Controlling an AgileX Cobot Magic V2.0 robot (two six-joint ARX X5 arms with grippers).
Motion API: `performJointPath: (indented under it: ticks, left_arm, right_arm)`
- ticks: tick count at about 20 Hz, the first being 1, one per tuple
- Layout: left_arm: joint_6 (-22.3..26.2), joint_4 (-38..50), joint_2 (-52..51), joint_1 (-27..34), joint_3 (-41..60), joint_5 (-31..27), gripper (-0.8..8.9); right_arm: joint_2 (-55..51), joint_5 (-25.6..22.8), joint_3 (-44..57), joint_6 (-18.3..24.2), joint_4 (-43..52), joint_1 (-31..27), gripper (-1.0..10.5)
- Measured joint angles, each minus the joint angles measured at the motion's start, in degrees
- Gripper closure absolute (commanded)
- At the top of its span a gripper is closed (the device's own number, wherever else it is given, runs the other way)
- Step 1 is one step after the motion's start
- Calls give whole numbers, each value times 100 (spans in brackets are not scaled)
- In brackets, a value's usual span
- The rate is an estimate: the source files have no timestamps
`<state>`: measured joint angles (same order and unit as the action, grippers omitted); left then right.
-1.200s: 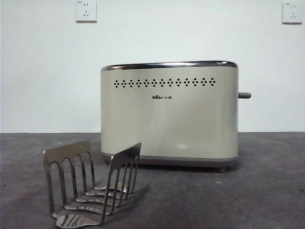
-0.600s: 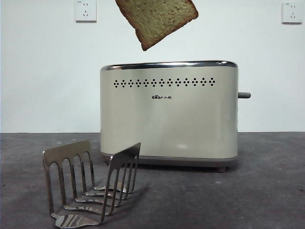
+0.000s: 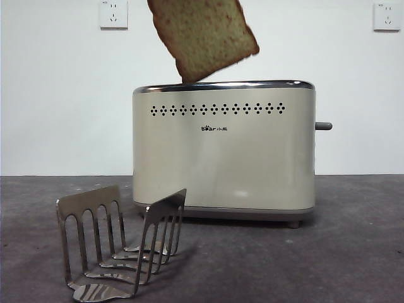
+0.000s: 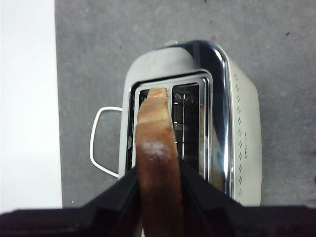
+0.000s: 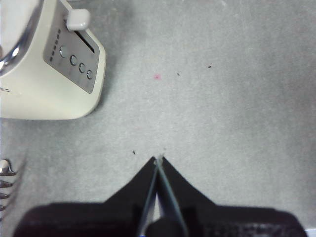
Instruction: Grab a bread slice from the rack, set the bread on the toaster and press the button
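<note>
The slice of bread [image 3: 203, 38] hangs tilted above the toaster [image 3: 224, 151], its lowest corner level with the chrome rim. In the left wrist view my left gripper [image 4: 158, 197] is shut on the slice of bread [image 4: 157, 163], which points at the toaster's slots [image 4: 170, 123]. The steel rack [image 3: 120, 243] stands bare at the front left. The grey button [image 3: 324, 126] sticks out of the toaster's right end; the right wrist view shows the button [image 5: 77, 19] too. My right gripper [image 5: 159, 160] is shut on nothing, over bare table away from the toaster [image 5: 44, 74].
Two white wall sockets [image 3: 113, 14] [image 3: 386, 16] sit high on the back wall. The toaster's white cord loop [image 4: 101, 143] lies on the table behind it. An edge of the rack [image 5: 6, 185] shows in the right wrist view.
The bread came into the front view from above and has dropped lower, its corner now down at the toaster's top rim. Toaster and rack have not moved.
</note>
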<state>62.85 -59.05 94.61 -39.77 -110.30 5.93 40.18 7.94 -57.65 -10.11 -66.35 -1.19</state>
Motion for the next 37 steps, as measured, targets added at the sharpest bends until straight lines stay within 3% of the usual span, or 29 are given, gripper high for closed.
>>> performJointPath:
  ticks: [13, 20, 37]
  left_arm:
    - [361, -33, 385, -11, 0, 20, 724]
    - [894, -199, 590, -52, 0, -160, 725]
    - [914, 192, 1034, -208, 0, -302, 726]
  right_arm:
    - [-7, 0, 0, 94, 39, 0, 946]
    - [-9, 0, 0, 114, 39, 0, 946]
    - [-7, 0, 0, 114, 39, 0, 946]
